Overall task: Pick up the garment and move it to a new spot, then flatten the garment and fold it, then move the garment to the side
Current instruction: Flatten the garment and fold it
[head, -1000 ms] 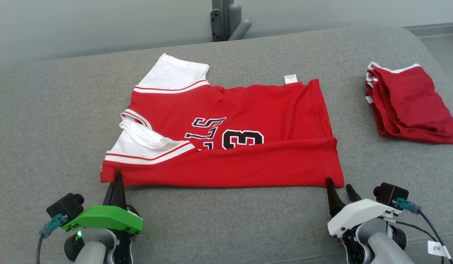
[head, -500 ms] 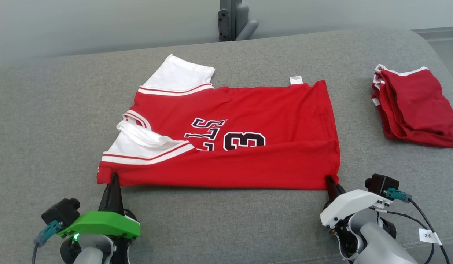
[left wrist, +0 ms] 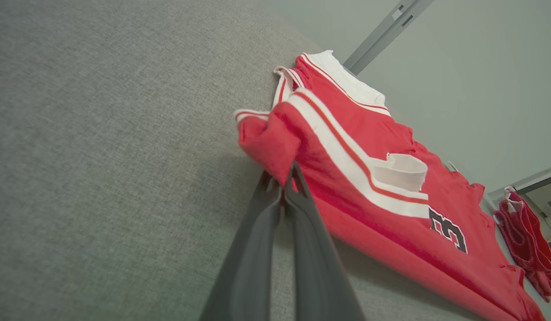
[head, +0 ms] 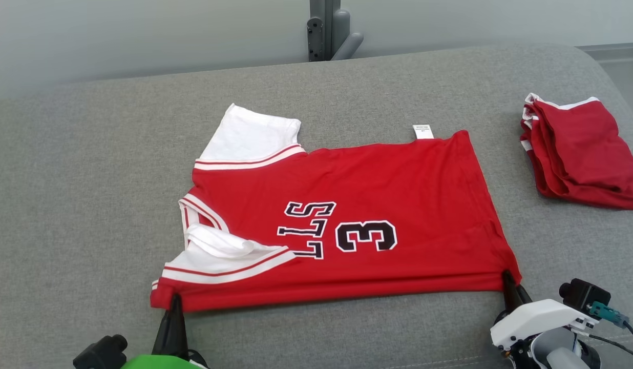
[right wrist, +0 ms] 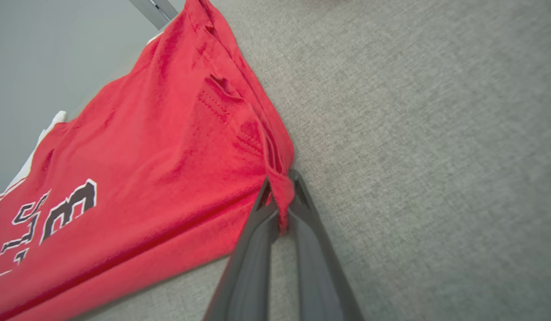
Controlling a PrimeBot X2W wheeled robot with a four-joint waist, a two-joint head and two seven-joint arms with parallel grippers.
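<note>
Since one second ago the right gripper (right wrist: pixel 280 196) has closed: its two fingers stood apart beside the hem corner, and now they pinch this corner of the garment (head: pixel 373 195) between them. The folded strip along the near edge has also become narrower, so the number 3 shows complete. The left gripper (left wrist: pixel 284 187) is closed too, and its fingers bite the near corner at the shoulder end, under the white sleeve (head: pixel 219 251) with its red stripes. From both pairs of fingers the garment lies straight ahead, away from the robot, flat on the grey padded surface (head: pixel 91 205). Its long axis runs across, from the robot's left to its right, with sleeves and collar at the left and the hem at the right. Each arm holds its own end of the near edge, so neither is nearer. I judge that the next move depends on both hands travelling together, at right angles to this axis. Well apart on the right rests a folded red pile (head: pixel 583 154). Behind the surface stands a metal post (head: pixel 326 31) before a pale wall.
</note>
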